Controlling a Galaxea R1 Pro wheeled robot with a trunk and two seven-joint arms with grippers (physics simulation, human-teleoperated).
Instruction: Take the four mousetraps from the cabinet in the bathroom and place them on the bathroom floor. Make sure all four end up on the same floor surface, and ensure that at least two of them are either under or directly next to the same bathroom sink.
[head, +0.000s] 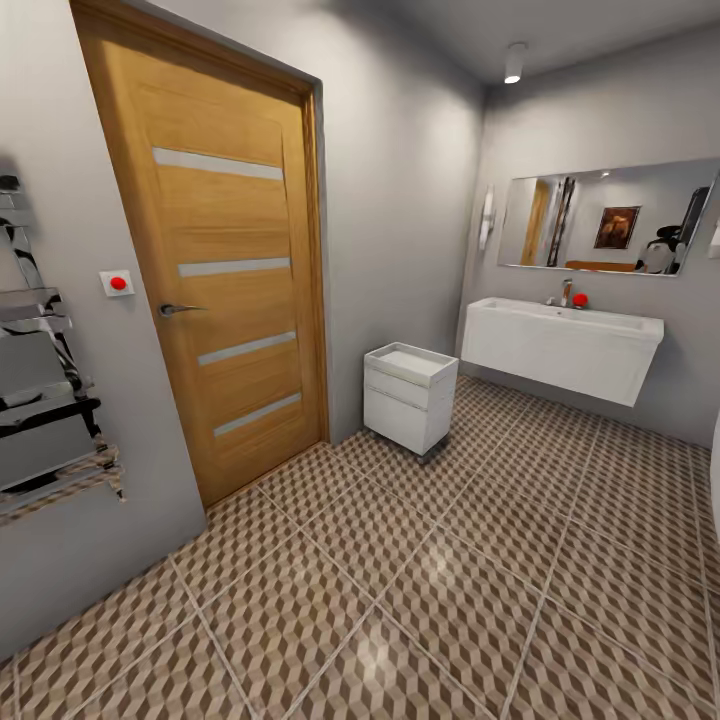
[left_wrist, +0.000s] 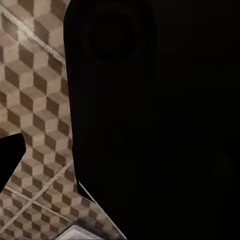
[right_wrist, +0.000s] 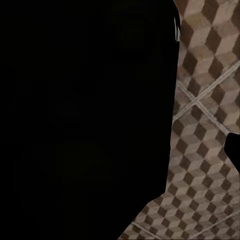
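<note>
The mousetraps are out of view. A small white cabinet (head: 410, 395) with closed drawer fronts stands on the bathroom floor (head: 450, 590) against the grey wall, right of the wooden door. Beyond it the white wall-hung sink (head: 560, 350) with a chrome tap (head: 565, 292) hangs under a wide mirror. Both wrist views look down on cube-patterned floor tiles (left_wrist: 35, 100) (right_wrist: 205, 110) past a large black part of the robot. A dark wedge sits at the edge of each wrist view, and I cannot tell how the fingers stand.
A wooden door (head: 225, 270) with a lever handle is shut at the left. A chrome towel rail (head: 45, 370) juts from the near left wall. A red button (head: 118, 283) sits beside the door. Open tiled floor stretches between me, the cabinet and the sink.
</note>
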